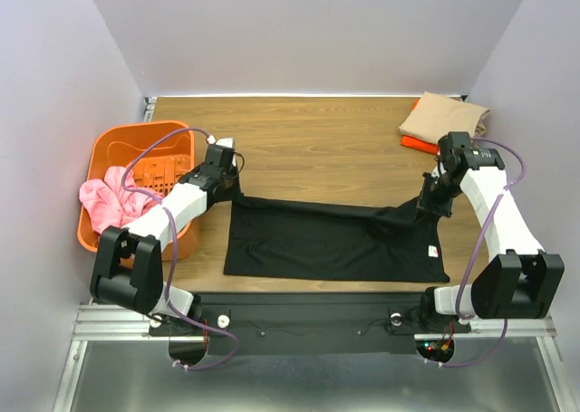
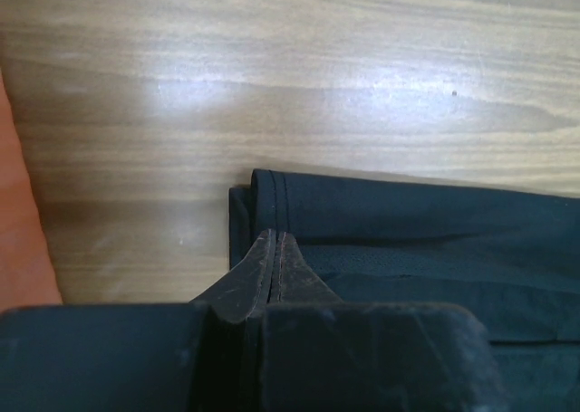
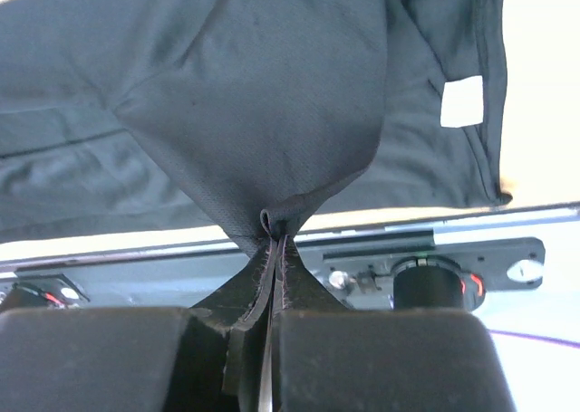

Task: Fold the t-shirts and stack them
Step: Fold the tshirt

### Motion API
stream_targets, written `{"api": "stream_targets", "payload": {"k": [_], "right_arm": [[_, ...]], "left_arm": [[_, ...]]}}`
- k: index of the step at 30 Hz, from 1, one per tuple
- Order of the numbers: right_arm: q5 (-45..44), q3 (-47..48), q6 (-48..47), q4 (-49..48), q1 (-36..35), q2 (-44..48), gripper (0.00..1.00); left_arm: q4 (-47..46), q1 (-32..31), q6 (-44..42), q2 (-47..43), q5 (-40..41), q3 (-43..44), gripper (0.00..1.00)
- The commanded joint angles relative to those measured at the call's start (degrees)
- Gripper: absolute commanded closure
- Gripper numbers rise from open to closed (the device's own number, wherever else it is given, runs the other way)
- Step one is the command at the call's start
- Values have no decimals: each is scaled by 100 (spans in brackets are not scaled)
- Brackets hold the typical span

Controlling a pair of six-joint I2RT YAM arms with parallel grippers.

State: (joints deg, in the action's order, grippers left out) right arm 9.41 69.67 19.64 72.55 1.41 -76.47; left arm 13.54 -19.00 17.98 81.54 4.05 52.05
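The black t-shirt (image 1: pixel 326 244) lies spread across the near middle of the table, its white neck tag (image 1: pixel 433 250) near the right end. My left gripper (image 1: pixel 237 191) is shut on its far left corner; in the left wrist view the shut fingertips (image 2: pixel 275 237) sit at the hem (image 2: pixel 272 187). My right gripper (image 1: pixel 426 209) is shut on a pinch of the cloth at the far right and holds it raised; the right wrist view shows the fold (image 3: pixel 276 222) between the tips and the tag (image 3: pixel 462 101). The far edge runs taut between both grippers. The folded tan shirt (image 1: pixel 444 116) lies on the orange shirt (image 1: pixel 417 143) at the back right.
An orange plastic basket (image 1: pixel 136 149) stands at the left edge with pink cloth (image 1: pixel 104 204) hanging over its rim, close to the left arm. Bare wood shows behind the black shirt (image 1: pixel 317 149). The metal mounting rail (image 1: pixel 308 321) runs along the near edge.
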Motion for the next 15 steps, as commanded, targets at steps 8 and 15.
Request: {"api": "stream_targets", "payload": {"k": [8, 15], "right_arm": [[-194, -436, 128, 417, -44, 720, 100], [-396, -428, 321, 540, -44, 914, 37]], "left_arm": [[578, -59, 257, -779, -248, -415, 85], [1264, -103, 900, -1491, -204, -161, 14]]}}
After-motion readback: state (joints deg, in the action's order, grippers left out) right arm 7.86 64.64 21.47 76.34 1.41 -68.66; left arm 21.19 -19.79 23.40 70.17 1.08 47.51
